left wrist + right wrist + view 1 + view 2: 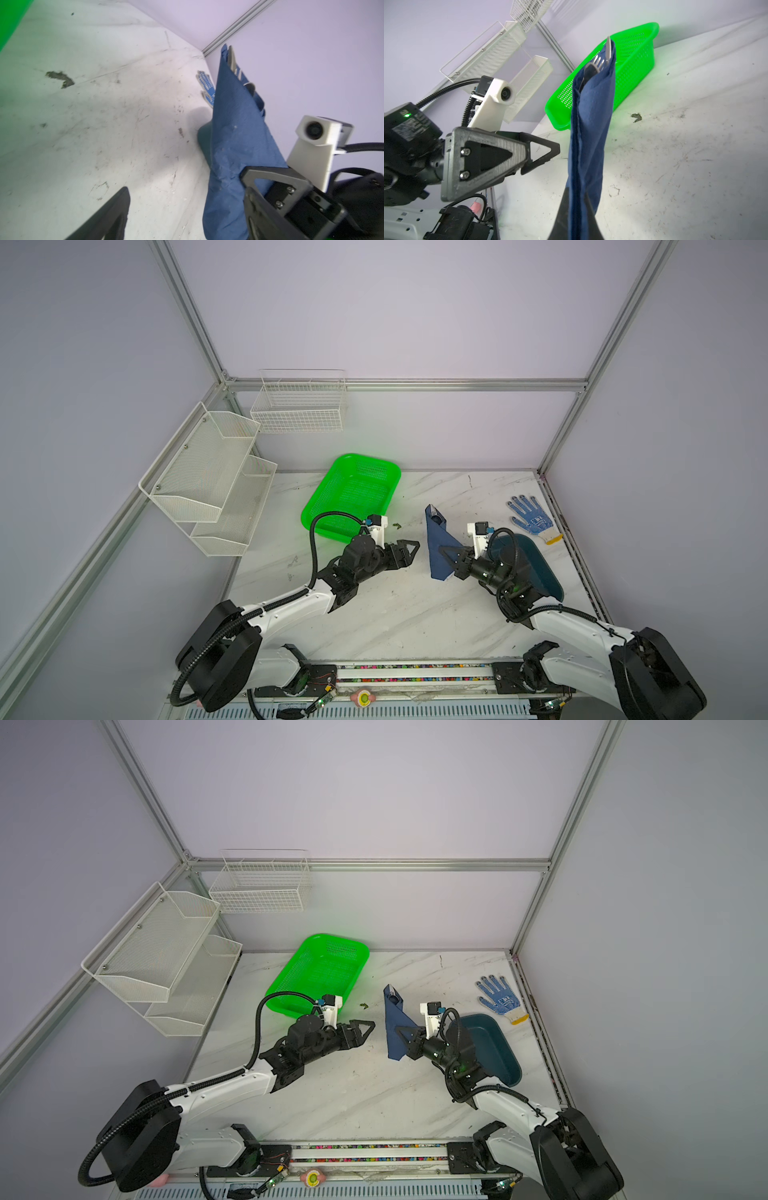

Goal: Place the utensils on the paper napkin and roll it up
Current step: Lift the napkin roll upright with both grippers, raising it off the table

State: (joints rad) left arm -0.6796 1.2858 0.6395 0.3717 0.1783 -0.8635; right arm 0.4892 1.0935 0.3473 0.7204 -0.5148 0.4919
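The dark blue paper napkin is wrapped into a long roll. My right gripper is shut on its near end. The silver utensils poke out of the roll's far end, which points toward the back wall. My left gripper stands open just left of the roll, a small gap away from it. In the left wrist view the napkin rises ahead of my open left gripper.
A green basket sits at the back, left of the middle. A dark teal tray lies under my right arm. A blue-dotted glove lies at the back right. White mesh racks hang on the left wall.
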